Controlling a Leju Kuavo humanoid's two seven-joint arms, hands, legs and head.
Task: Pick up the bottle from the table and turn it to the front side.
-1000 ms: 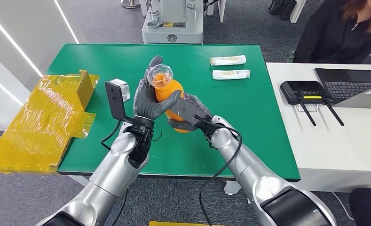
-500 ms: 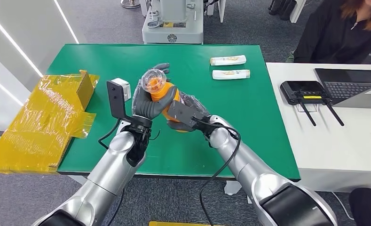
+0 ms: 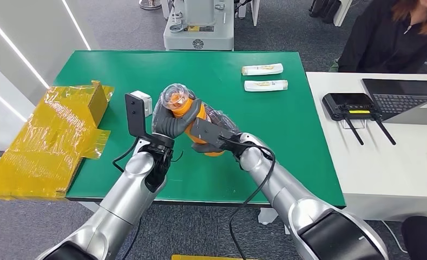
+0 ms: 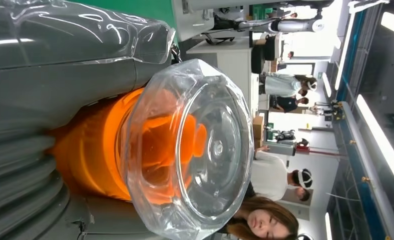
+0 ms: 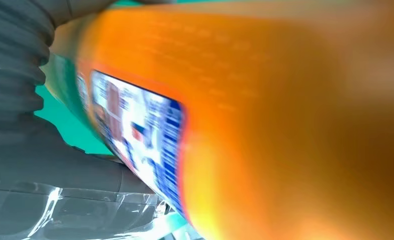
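The orange bottle [image 3: 192,116] was held up above the green table [image 3: 287,124], between the two hands of the robot, with its clear faceted cap [image 3: 174,98] tilted toward the left side. The left hand [image 3: 168,120] was wrapped around the upper part of the bottle, just below the cap, with its fingers closed on it. The right hand [image 3: 214,132] gripped the lower part of the bottle from the other side. In the right wrist view, a blue and white label [image 5: 135,135] showed on the bottle's side, though it was blurred. On the table, a small white box [image 3: 139,101] lay near the left hand, and two white tubes [image 3: 264,77] lay close together at the far side. A yellow wrapped carton [image 3: 54,135] rested at the table's left edge.
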